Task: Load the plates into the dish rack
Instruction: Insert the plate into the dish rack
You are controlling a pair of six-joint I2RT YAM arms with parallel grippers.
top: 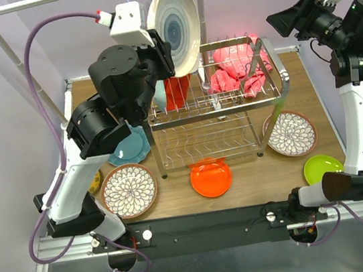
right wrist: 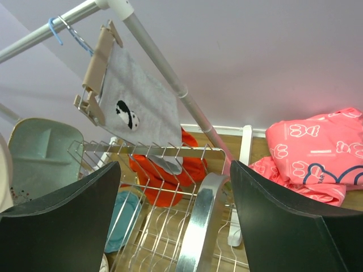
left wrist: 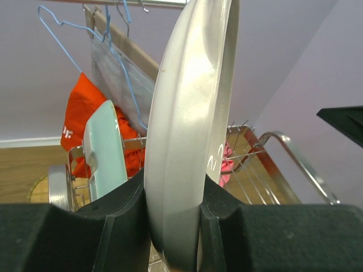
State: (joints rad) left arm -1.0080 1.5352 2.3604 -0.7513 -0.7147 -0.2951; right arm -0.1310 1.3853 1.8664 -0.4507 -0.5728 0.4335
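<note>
My left gripper (top: 160,50) (left wrist: 173,226) is shut on the rim of a white plate (top: 175,25) (left wrist: 193,113), held on edge above the left end of the chrome dish rack (top: 218,107) (left wrist: 283,153). A mint plate (top: 160,95) (left wrist: 105,147) (right wrist: 39,158) stands upright in the rack's upper shelf. My right gripper (top: 275,24) (right wrist: 176,192) hangs open above the rack's right handle (right wrist: 198,226), holding nothing. On the table lie a teal plate (top: 132,146), two floral plates (top: 129,189) (top: 290,133), an orange plate (top: 211,177) and a lime green plate (top: 321,168).
A pink cloth (top: 236,67) (right wrist: 317,147) lies on the table behind the rack, and a red cloth (top: 177,92) (left wrist: 76,124) sits behind the mint plate. A white clothes rail (right wrist: 164,62) with hangers crosses behind. A small yellow plate (top: 95,182) peeks out under the left arm.
</note>
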